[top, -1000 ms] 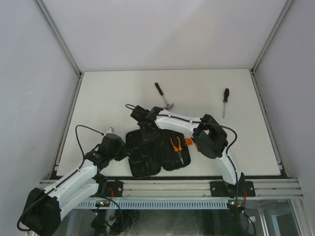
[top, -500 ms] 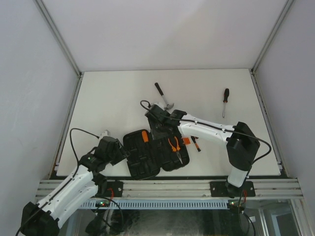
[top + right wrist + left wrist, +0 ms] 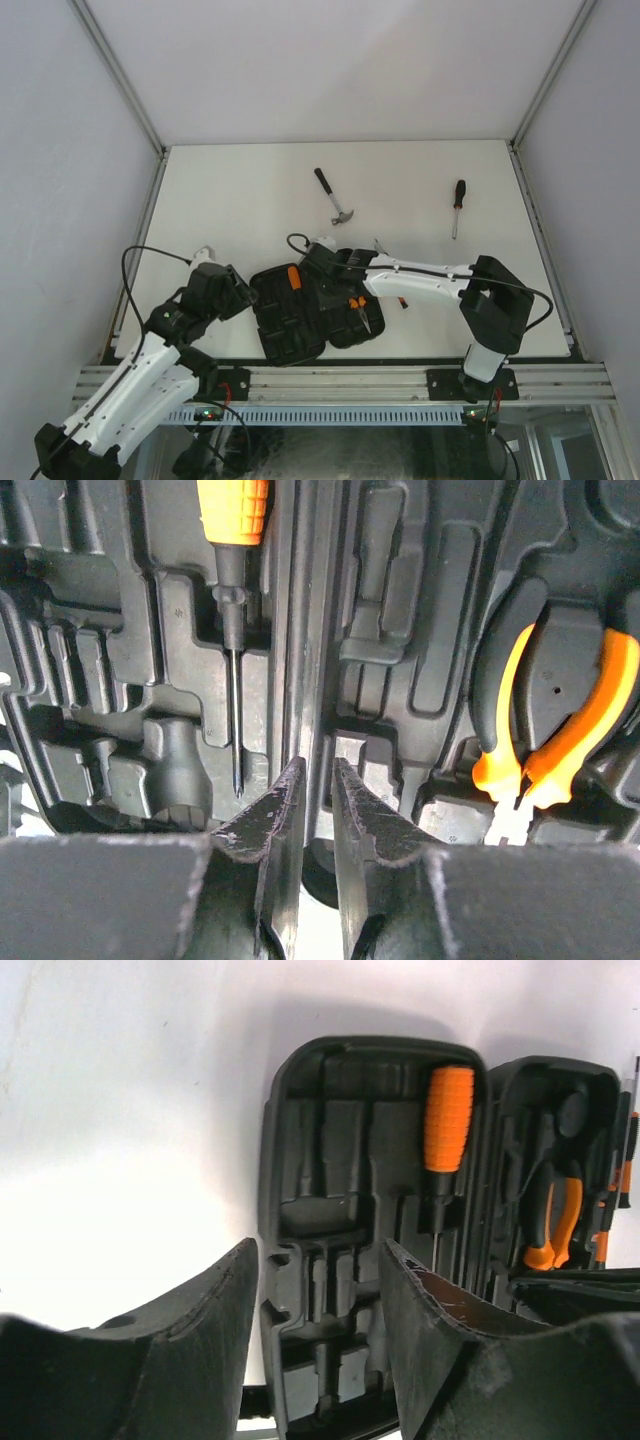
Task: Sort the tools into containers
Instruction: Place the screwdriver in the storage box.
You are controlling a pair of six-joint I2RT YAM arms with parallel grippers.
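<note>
Right gripper (image 3: 318,770): fingers drawn almost together, only a thin slit between them and nothing seen in it; poised over the hinge line of the case.
Left gripper (image 3: 320,1260): fingers spread wide, pinching nothing; raised beside the far part of the case's left edge.
Tool case (image 3: 285,335): lies open and flat at the near middle of the table, its two halves side by side.
Orange-handled screwdriver (image 3: 448,1118): seated in a slot of the left half, shaft pointing to the near edge.
Pliers (image 3: 560,740): seated in the right half.
Slim screwdriver (image 3: 402,300): on the table just right of the case, partly under the right arm.
Hammer (image 3: 333,197): on the table beyond the case, apart from it.
Black-handled screwdriver (image 3: 457,205): far right, well apart.
Table (image 3: 230,200): white.
</note>
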